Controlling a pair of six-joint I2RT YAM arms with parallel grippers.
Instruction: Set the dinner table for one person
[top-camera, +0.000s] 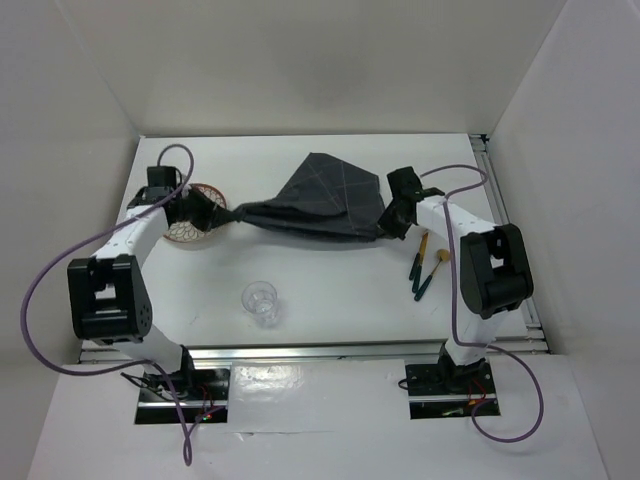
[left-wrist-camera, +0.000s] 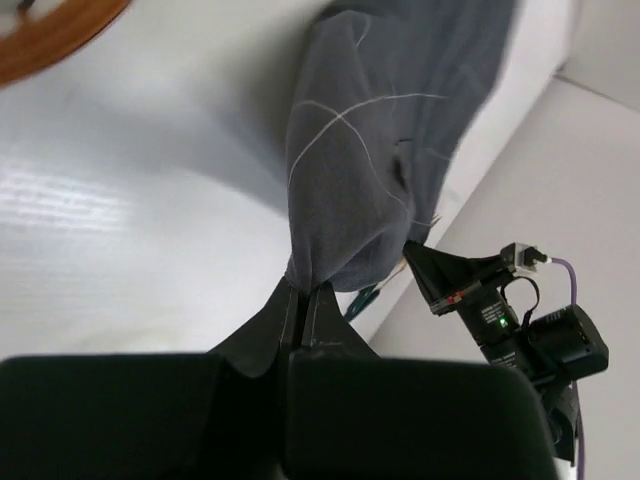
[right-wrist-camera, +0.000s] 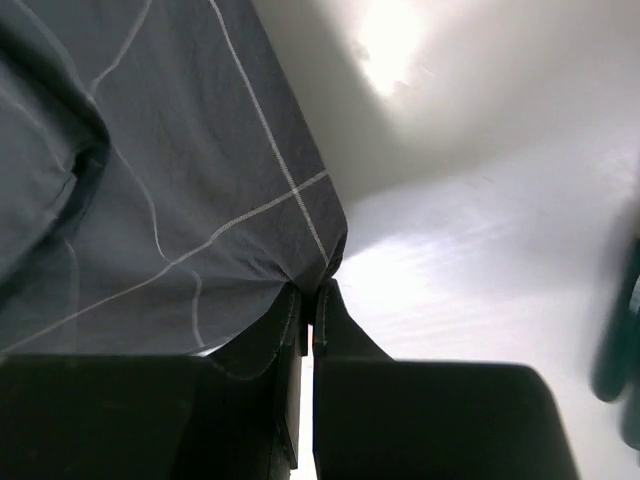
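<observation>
White table (top-camera: 340, 290) fills the view ahead of both arms, setting barely begun: left gripper (top-camera: 222, 214) and right gripper (top-camera: 390, 226) each clamp a corner of the grey cloth (top-camera: 325, 200), slung crumpled between them toward twelve o'clock, while plate (top-camera: 185, 236) at nine, glass (top-camera: 262, 300) at six and cutlery (top-camera: 425, 268) at three look unplaced

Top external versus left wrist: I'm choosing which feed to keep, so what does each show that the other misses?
Only the top external view shows the clear glass and the whole dinner table. Only the left wrist view shows, up close, the left gripper pinched shut on a bunched corner of the dark checked cloth. Both show the cloth stretched between the two arms, the brown rim of the plate and the right gripper.
</observation>
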